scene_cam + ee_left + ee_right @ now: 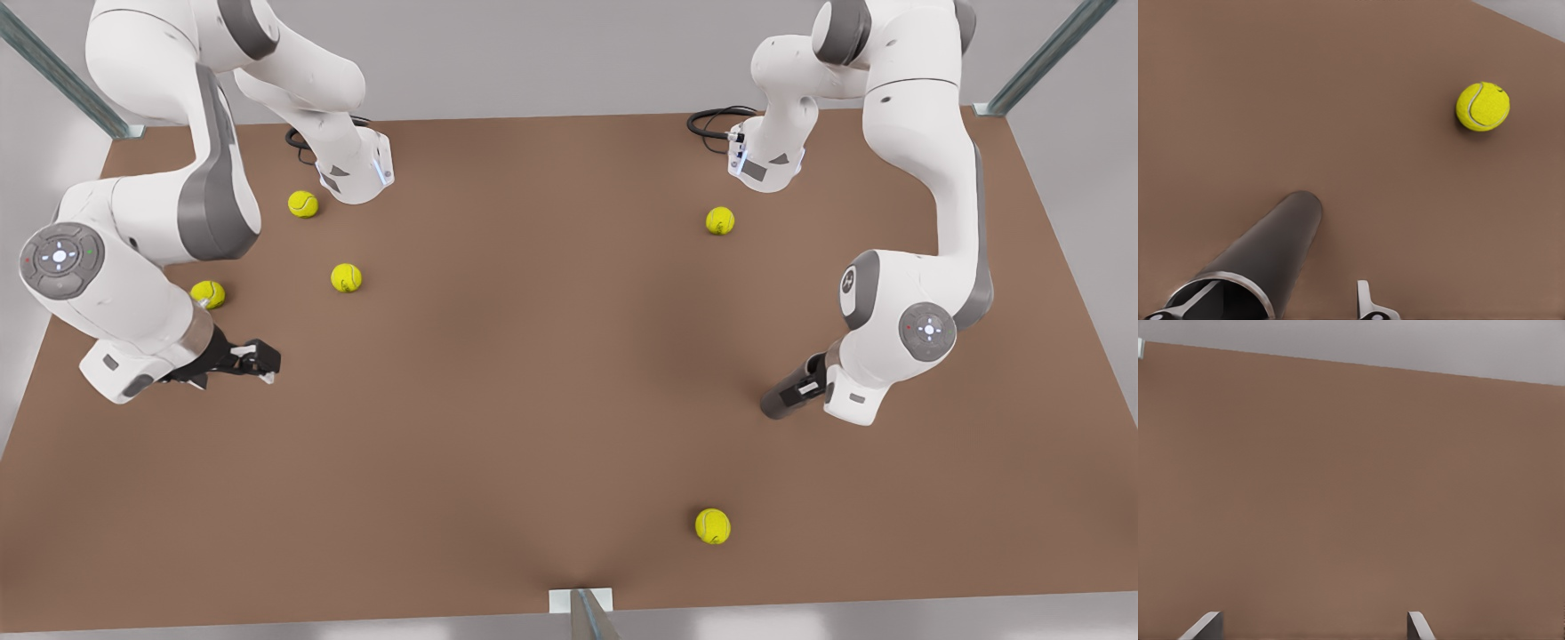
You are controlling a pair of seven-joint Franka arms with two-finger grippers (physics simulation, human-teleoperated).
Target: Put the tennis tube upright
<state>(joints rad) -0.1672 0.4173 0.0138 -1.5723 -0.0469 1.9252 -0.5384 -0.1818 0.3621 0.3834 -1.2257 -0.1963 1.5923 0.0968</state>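
In the front view, the tennis tube was tipped over near the front view's right side of the brown table, with the left gripper open astride its wall at one end, while the right gripper waited on the front view's left, with wide bare table between them. In the left wrist view, one finger was outside the tube and one inside its rim, with a tennis ball far off. In the right wrist view, the right gripper's fingers stood wide apart over bare table near its far edge.

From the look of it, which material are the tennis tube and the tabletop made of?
The tennis tube: probably plastic or metal, dark grey with a soft sheen and a lighter, metallic-looking rim; the look leaves it open. The table: matte brown and uniform, with no grain or gloss, perhaps laminate or painted board.
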